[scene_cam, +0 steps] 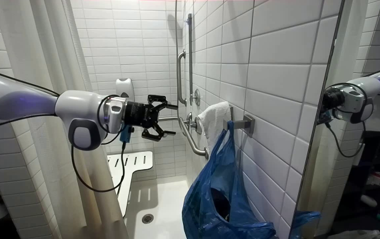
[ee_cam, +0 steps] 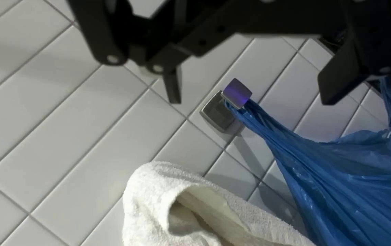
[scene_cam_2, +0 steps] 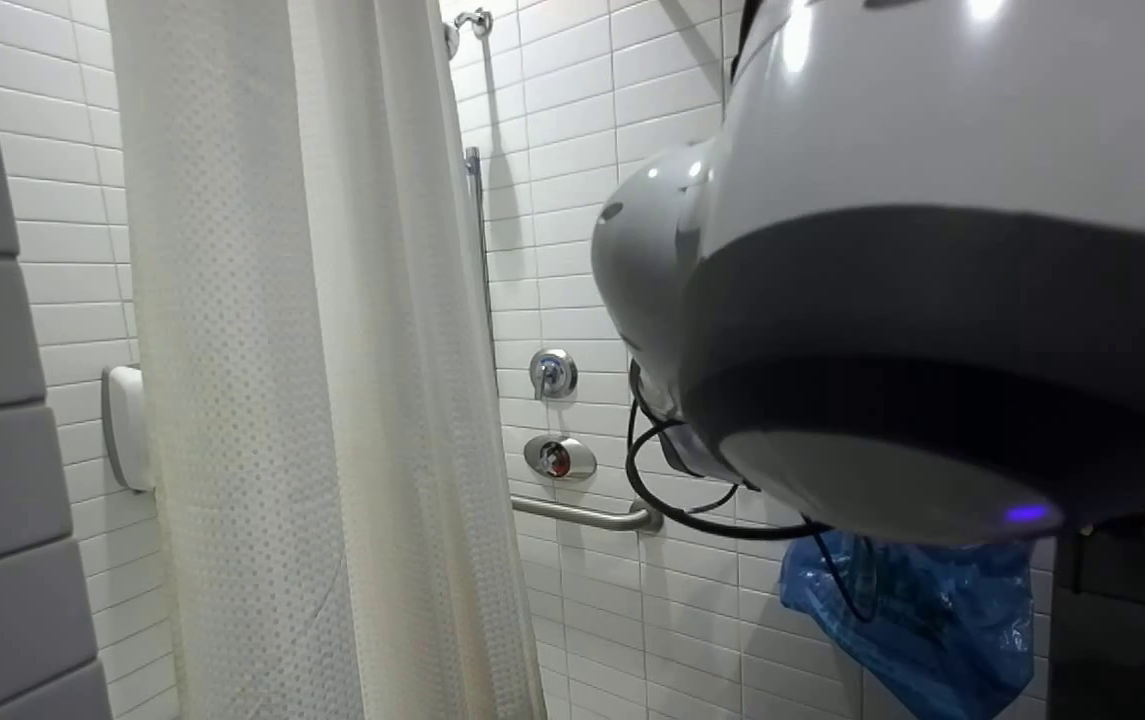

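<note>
- Close up, the white arm is filling much of an exterior view, a black cable looping beneath its wrist.
- Ahead of it, the gripper is standing wide open, its fingers spreading around bare air and holding nothing; pale lettering is running across its black body, too small to be read surely.
- Beside the arm, a pale dimpled curtain is hanging.
- Beyond the fingertips, a metal hook is jutting from the tiled side wall.
- Near the hook's outer end, a blue plastic bag is hanging by a handle, gaping around something dark.
- Toward the wall's far corner, a white towel is draping near the bag, whatever is bearing it being mostly hidden.
- Beyond the towel, a steel grab bar is curving along the wall; above it two shower valves are showing, the lower one with a red centre.
- Past the curtain, a white slotted seat is casting its shadow on the shower floor, near a round drain.
- Farthest off, a white dispenser is sitting on the back wall.
</note>
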`<action>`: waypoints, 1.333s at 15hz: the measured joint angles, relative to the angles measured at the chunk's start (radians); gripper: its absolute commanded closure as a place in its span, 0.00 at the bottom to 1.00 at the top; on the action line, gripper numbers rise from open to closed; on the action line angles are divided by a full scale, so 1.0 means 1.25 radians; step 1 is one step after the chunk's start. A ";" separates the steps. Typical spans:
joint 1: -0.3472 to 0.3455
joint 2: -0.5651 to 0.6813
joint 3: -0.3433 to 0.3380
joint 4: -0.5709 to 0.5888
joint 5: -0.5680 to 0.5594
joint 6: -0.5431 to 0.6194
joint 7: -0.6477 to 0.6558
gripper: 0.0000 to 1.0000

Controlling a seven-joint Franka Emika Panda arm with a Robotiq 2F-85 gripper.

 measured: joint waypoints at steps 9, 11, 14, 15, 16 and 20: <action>-0.062 0.098 0.033 0.031 0.009 0.000 -0.031 0.00; -0.088 0.116 0.040 0.044 0.009 0.000 -0.039 0.00; -0.115 0.135 0.044 0.060 0.009 0.000 -0.053 0.00; -0.119 0.140 0.045 0.064 0.009 0.000 -0.056 0.00; -0.122 0.143 0.045 0.067 0.009 0.000 -0.059 0.00; -0.126 0.151 0.045 0.077 0.011 0.000 -0.071 0.00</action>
